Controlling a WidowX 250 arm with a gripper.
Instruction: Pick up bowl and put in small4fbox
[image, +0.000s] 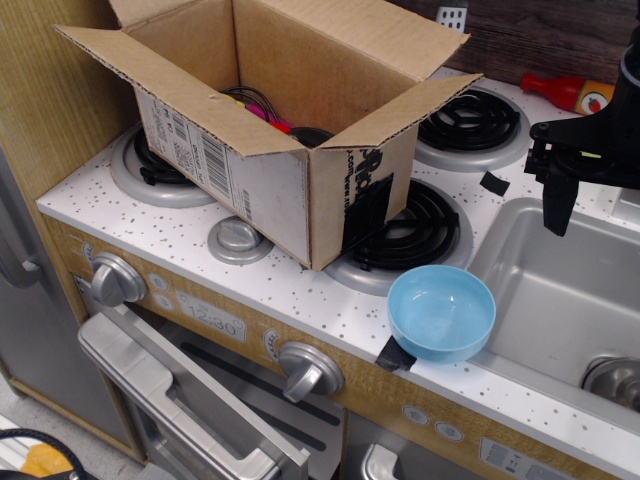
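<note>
At the lower right of centre in the frame, the bowl sits upright on the speckled white counter, its rim touching the near edge of the front burner on one side and the rim of the grey sink on the other. The gripper hangs at the right edge of the frame, above the sink and well clear of the bowl. It holds nothing; one dark finger is seen pointing downward, but whether the fingers are spread or closed cannot be told from this view. The governing relation: the bowl lies down-frame and to the left of the gripper. Being round, the bowl imposes no preferred grasp axis; a rim pinch is the likely approach. The small4fbox stands in the upper left and centre of the frame, flaps open, resting across the burners, with dark objects visible inside. From the bowl, the box opening lies up-frame and to the left, so the carry would likely need to clear the near flap.
</note>
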